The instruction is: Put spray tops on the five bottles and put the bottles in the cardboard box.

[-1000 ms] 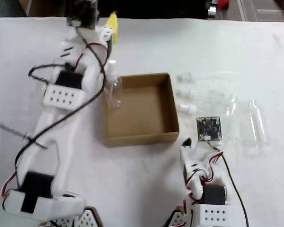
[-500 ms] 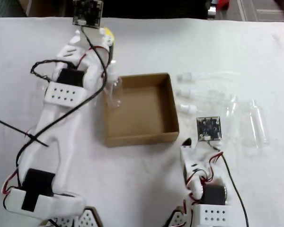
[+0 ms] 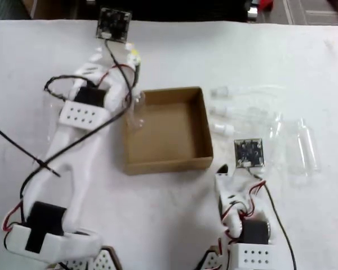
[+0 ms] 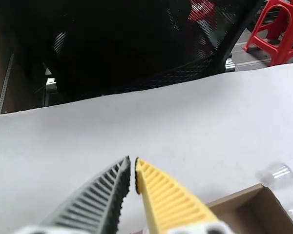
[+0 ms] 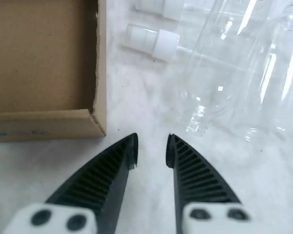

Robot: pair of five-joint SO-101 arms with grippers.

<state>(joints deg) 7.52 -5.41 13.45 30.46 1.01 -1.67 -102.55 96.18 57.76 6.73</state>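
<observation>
The cardboard box (image 3: pixel 169 164) sits open in the middle of the table. One clear bottle (image 3: pixel 136 107) lies against its left wall; its mouth (image 4: pixel 276 173) shows beside the box corner (image 4: pixel 249 204). My left gripper (image 3: pixel 134 56) (image 4: pixel 132 165), grey and yellow fingers, is shut on nothing above the table behind that bottle. Three spray tops (image 3: pixel 221 111) (image 5: pixel 154 41) lie right of the box, with clear bottles (image 3: pixel 306 147) (image 5: pixel 224 83) beyond them. My right gripper (image 5: pixel 151 146) (image 3: pixel 221 168) is slightly open and empty, just off the box's near right corner (image 5: pixel 95 119).
The left arm (image 3: pixel 73 129) stretches along the table's left side, its cables looping over it. The right arm's base (image 3: pixel 245 230) is at the front edge. A dark mesh chair (image 4: pixel 136 48) and a red stool (image 4: pixel 278 24) stand beyond the far edge.
The left arm's wrist has swung right and back toward the box, with the yellow finger dropping closer to the bottle beside it. The right arm has stayed still.
</observation>
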